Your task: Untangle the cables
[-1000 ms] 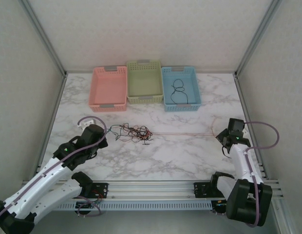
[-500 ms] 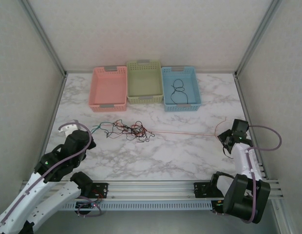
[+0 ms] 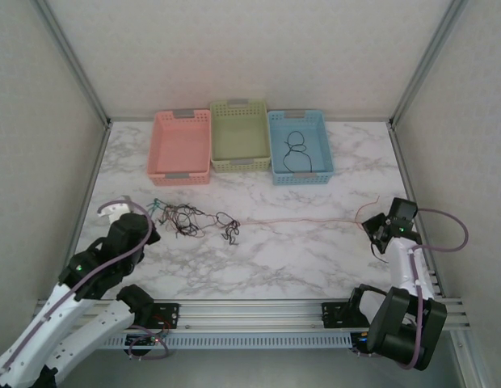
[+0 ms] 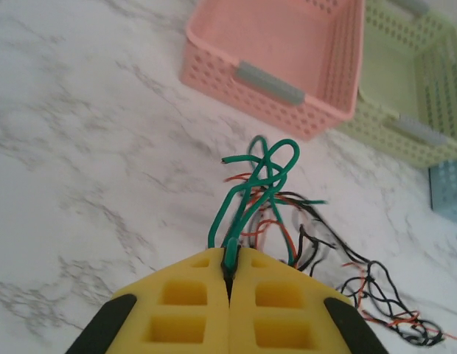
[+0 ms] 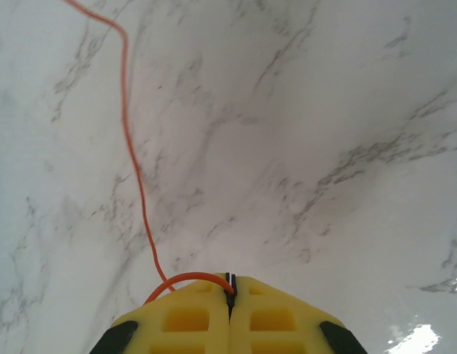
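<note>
— the knot of cables (image 3: 194, 220) is lying looser and further toward my left side than half a second back, and the red-orange wire (image 3: 299, 221) is sagging a little where it was running straight.
— what is your left claw doing?
— my left claw (image 4: 230, 267) is clenching on the green wire (image 4: 252, 181). its loops are sticking up just past my yellow fingertips, and black and red-orange strands are trailing off to the right.
— and the right one?
— my right claw (image 5: 230, 286) is pinching the end of the red-orange wire, jaws pressing together. the wire is arcing out and running away across the marble worktop (image 5: 324, 110).
— where is everything lying?
— the knot is resting on the worktop just beside my left claw, in front of the pink basket (image 3: 162, 175). the long wire is reaching from it over to my right claw near the right edge. one black wire (image 3: 297, 152) is lying coiled in the blue basket (image 3: 303, 177), well apart from the rest.
</note>
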{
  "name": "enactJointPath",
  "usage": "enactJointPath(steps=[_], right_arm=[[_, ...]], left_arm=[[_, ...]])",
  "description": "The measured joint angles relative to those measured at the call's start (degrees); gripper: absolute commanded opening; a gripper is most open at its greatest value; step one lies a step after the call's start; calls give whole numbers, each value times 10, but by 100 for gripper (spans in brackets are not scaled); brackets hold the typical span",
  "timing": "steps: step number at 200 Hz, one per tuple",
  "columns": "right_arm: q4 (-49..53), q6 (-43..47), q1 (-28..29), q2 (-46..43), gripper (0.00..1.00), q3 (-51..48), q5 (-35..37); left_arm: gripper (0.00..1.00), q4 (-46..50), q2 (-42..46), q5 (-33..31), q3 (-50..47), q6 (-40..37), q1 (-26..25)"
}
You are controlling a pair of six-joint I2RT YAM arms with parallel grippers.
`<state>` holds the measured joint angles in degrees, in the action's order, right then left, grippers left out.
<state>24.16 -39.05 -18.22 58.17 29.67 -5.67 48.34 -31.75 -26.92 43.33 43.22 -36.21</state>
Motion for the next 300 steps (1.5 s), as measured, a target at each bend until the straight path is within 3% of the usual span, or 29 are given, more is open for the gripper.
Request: enactJointPath(steps=[26,52,65,98,115,165,210,261,300], right_arm=[[5,12,28,-17,0,6,-20],[22,32,94,-8,0,32,-34],[29,41,139,7,9,50,-38],[58,70,244,70,45,96,-33],[78,80,288,90,52,116,-17],[110,84,370,85,53,152,-13],[79,34,506,96,52,184,-34],[3,-106,642,208,47,237,-36],[-29,-149,695,315,45,311,-46]], left_arm=[[0,-38,-53,65,-28,-6,0],[0,-79,-89,124,-46,-15,0],[0,-88,-95,137,-48,-18,1],[0,-105,-101,156,-48,-23,1],[0,-108,-101,160,-48,-25,1],[0,-109,-101,160,-48,-28,1],[0,-108,-101,160,-48,-30,1],[0,-108,-100,160,-48,-30,1],[0,-106,-97,160,-48,-30,1]])
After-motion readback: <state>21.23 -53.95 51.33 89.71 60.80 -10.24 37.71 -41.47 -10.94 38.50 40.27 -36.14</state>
